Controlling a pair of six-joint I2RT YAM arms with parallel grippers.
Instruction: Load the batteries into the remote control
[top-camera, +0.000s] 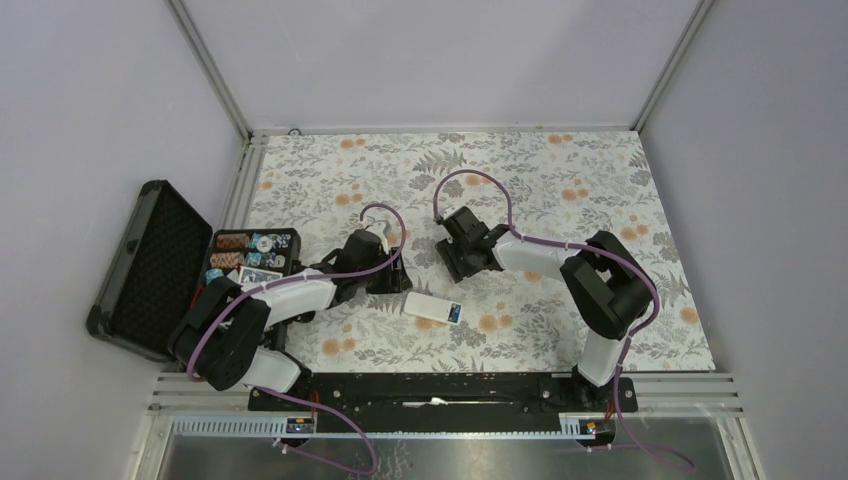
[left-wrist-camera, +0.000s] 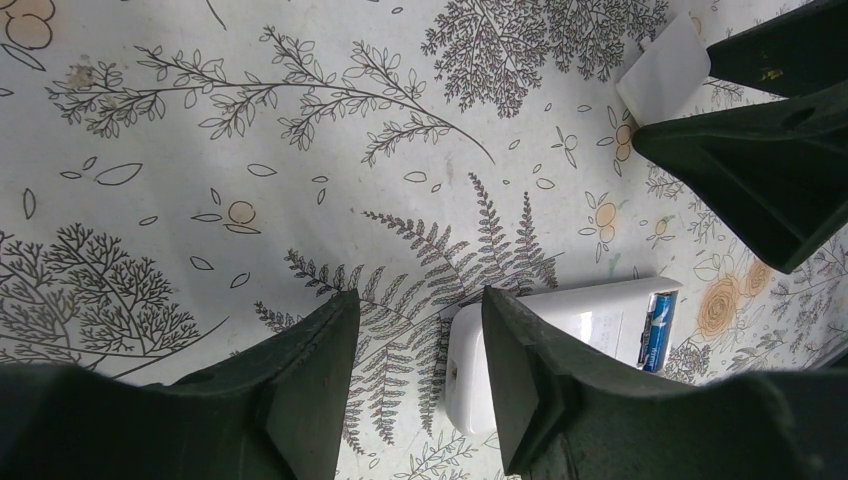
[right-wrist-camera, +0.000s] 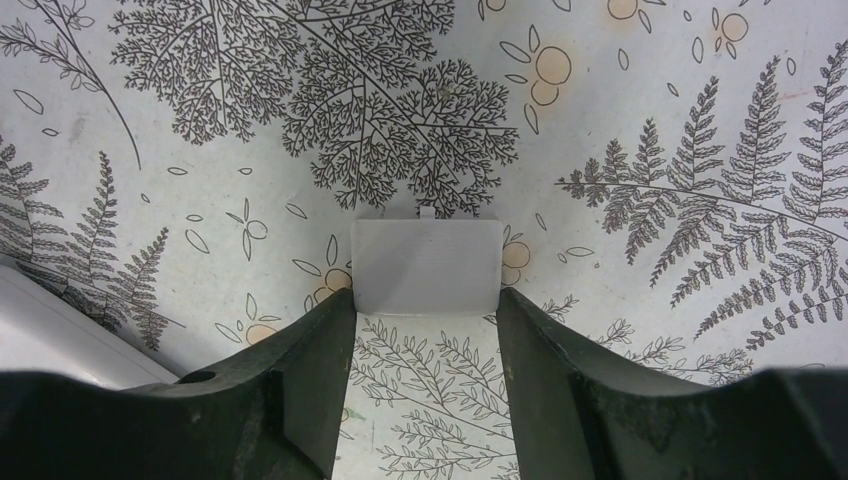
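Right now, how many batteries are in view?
1: a blue battery sits in the bay at one end of the remote control, which lies on the table near the left fingers. A second may be hidden; none shows elsewhere.

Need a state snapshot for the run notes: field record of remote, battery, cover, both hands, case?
remote control: flat on floral cloth, back up
battery: one blue cell seated in remote's end; second not visible
cover: detached white lid, flat on cloth, apart from remote
left hand: open, empty; remote beside one finger, not between
right hand: open; tips flank cover's near edge, contact unclear
black case: open, far left
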